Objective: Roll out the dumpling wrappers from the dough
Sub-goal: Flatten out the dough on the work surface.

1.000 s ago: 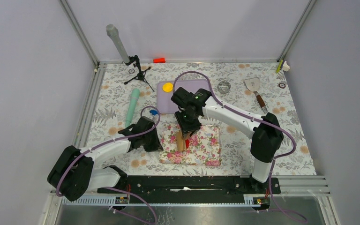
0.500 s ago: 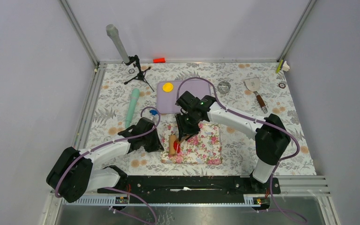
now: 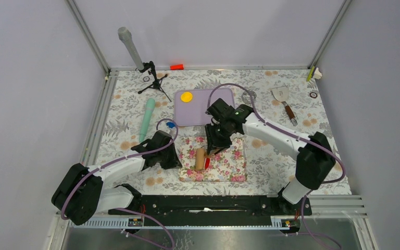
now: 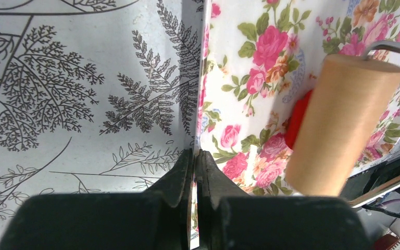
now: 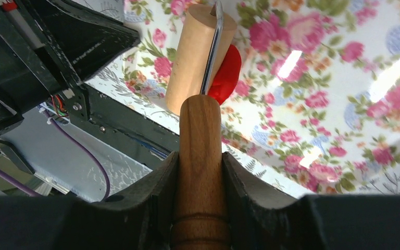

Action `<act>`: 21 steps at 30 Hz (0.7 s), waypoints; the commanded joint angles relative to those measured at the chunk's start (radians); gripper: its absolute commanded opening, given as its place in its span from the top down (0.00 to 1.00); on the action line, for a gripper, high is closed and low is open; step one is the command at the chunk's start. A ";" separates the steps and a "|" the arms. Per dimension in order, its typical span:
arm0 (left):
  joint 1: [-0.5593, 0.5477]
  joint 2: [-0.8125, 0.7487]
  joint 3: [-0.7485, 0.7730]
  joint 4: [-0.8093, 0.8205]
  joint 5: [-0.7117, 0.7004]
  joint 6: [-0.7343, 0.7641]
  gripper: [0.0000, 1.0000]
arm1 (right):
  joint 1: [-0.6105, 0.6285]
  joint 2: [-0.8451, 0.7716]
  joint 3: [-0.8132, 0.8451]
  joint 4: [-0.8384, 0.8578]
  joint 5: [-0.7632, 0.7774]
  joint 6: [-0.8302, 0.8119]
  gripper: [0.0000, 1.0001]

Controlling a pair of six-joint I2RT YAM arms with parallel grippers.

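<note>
Right gripper (image 5: pixel 200 156): you have its jaws part-closed around the wooden handle (image 5: pixel 200 182) of the roller, gripping it snugly on both sides.
Roller drum (image 5: pixel 192 57): the pale wooden cylinder hangs from a metal yoke and is held up off the floral mat (image 3: pixel 229 161).
Dough (image 5: pixel 228 73): a bright red lump shows at the side of the drum, touching it, on the side away from your left arm. How flat it is cannot be told.
Left gripper (image 4: pixel 194 156): it is closed tight on the left edge of the mat and pins it to the desk (image 4: pixel 57 104).
Yellow wrapper (image 3: pixel 186 96): it lies on the purple board (image 3: pixel 213 101), beyond the mat and well apart from the dough.
Risk, sticking: soft clay may cling to the drum and lift off the mat if you press hard.
Risk, off-centre: the dough sits near one end of the drum, so a stroke may only catch its edge and leave it ragged.
Risk, mat: if your left pinch slips, the mat may slide with the roller.
Writing: you can read no brand or label in any view.
</note>
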 commanded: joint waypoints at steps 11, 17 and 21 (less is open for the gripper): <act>0.006 0.008 -0.019 -0.022 -0.051 -0.003 1.00 | -0.035 -0.141 -0.082 -0.096 0.088 0.019 1.00; 0.007 0.002 -0.008 -0.039 -0.047 0.002 1.00 | -0.035 -0.090 -0.135 -0.066 0.091 0.013 1.00; 0.006 0.001 -0.001 -0.051 -0.048 0.007 1.00 | -0.035 -0.062 -0.150 -0.060 0.113 0.006 1.00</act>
